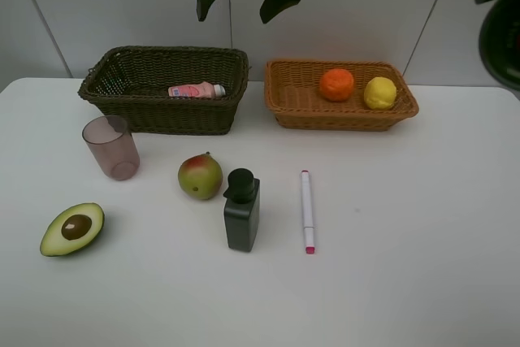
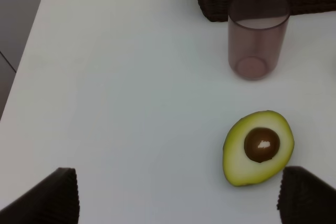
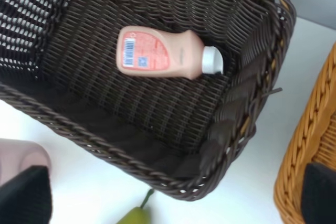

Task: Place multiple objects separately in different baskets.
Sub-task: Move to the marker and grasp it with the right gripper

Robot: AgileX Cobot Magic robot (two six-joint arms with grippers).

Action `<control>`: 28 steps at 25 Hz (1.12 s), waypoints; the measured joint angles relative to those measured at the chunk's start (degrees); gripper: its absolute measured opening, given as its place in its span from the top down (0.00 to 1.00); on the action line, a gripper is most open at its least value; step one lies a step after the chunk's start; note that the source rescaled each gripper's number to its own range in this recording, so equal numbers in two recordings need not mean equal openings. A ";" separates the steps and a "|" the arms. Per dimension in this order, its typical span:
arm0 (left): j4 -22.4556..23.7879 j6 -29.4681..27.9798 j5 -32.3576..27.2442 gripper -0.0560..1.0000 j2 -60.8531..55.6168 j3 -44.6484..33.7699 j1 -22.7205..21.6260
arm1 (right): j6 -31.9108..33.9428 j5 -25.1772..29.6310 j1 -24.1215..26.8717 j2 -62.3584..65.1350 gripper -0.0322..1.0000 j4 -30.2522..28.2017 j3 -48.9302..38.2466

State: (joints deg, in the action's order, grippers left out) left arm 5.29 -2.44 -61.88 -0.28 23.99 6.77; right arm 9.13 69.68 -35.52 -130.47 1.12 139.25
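**Operator:** Where do the objects stand?

**Inspector:** The small pink bottle (image 1: pixel 195 90) lies on its side on the floor of the dark brown-green basket (image 1: pixel 114 110), cap toward that basket's right end. The orange (image 1: pixel 336 84) and the lemon (image 1: pixel 379 93) sit side by side in the orange-tan basket (image 1: pixel 341 121), which stands just beside the dark one. You have five items loose on the desk (image 1: pixel 422 241) in front of the baskets:
- The translucent mauve cup (image 1: pixel 111 148) is upright near the dark basket's left end.
- The red-green pear-like fruit (image 1: pixel 200 176) is near the middle.
- The black pump bottle (image 1: pixel 242 210) is upright just beside the fruit.
- The white pink-capped marker (image 1: pixel 307 210) lies flat, pointing toward the baskets.
- The halved avocado (image 1: pixel 73 229) lies cut face up with the pit showing, at the front left.

**Operator:** And the claws?

**Inspector:** Your left claw (image 2: pixel 181 195) hangs above the desk near the avocado, jaws spread wide with nothing between them. Your right claw (image 3: pixel 170 192) hangs over the dark basket, equally wide, gripping nothing.

**Operator:** Surface and room?

**Inspector:** The desk is plain white and matte with rounded corners, and each item casts a soft shadow. Behind it stands a pale panelled wall (image 1: pixel 366 6) with thin dark seams.
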 joint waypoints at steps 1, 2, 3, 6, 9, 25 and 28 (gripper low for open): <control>0.00 0.00 0.00 0.00 0.00 0.00 0.00 | 0.31 0.06 -0.65 0.31 0.00 -0.53 0.00; 0.00 0.00 0.00 0.00 0.00 0.00 0.00 | 0.43 0.06 -1.08 0.33 0.00 -0.58 0.00; 0.00 0.00 0.00 0.00 0.00 0.00 0.00 | 0.73 0.06 -1.31 0.62 0.00 -0.62 -0.24; 0.00 0.00 0.00 0.00 0.00 0.00 0.00 | 1.35 0.01 -1.45 2.54 0.00 -1.12 -3.82; 0.00 0.00 0.00 0.00 0.00 0.00 0.00 | 1.50 0.06 -1.28 5.90 0.00 -3.47 -10.41; 0.00 0.00 0.00 0.00 0.00 0.00 0.00 | 8.38 -3.40 1.53 17.51 0.00 -7.61 -45.24; 0.00 0.00 0.00 0.00 0.00 0.00 0.00 | 8.42 -7.75 3.62 18.10 0.00 -5.56 -50.19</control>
State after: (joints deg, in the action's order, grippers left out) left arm 5.29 -2.44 -61.88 -0.28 23.99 6.77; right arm 17.55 61.93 -31.90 -112.36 -4.44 89.06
